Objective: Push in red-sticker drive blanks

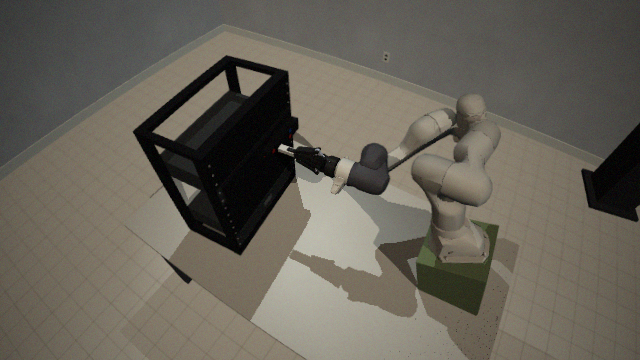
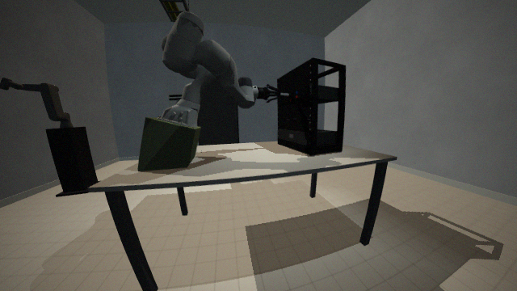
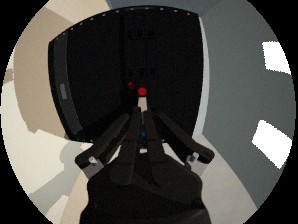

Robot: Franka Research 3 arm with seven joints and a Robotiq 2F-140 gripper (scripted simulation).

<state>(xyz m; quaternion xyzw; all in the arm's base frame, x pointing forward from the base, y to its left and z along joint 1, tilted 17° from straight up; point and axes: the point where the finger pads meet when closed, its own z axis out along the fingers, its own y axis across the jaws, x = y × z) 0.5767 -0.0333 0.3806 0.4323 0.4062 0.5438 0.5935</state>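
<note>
— Reaching level across the table (image 2: 242, 178) from a green pedestal (image 1: 457, 285): pale arm (image 1: 452, 175), dark wrist, gripper (image 1: 292, 151) pinched fully shut with nothing between the fingers, white tips brought together into one blunt point.

— And the point's position?

— Right at the front of the black rack (image 1: 150, 131), about two-thirds up the face, pressed against or just short of a red sticker (image 1: 274, 149); contact not resolvable from the top view. From the wrist view, closed fingers converging straight below a red dot (image 3: 141, 91), with a second, dimmer red mark (image 3: 131, 84) just up and to its left.

— Other stickers?

— Seen from the wrist view: one blue sticker (image 2: 296, 96) showing through between the closed fingers on the same dark face. From the top view, small red and blue specks (image 1: 290, 131) higher up near the rack's far front post, on a block standing slightly proud of the front. Individual drive blanks too dark to separate from the chassis around them; how far any one stands out, impossible to tell.

— Rack itself?

— Upright, square on the table near the far edge, open frame at the top, shelves inside, light slot low on the front panel.

— Farther back?

— Tiled floor (image 1: 75, 310), grey walls, a wall outlet (image 1: 385, 56), and a dark stand (image 2: 72, 159) at the table's other end carrying a second, brownish arm (image 2: 48, 99).
</note>
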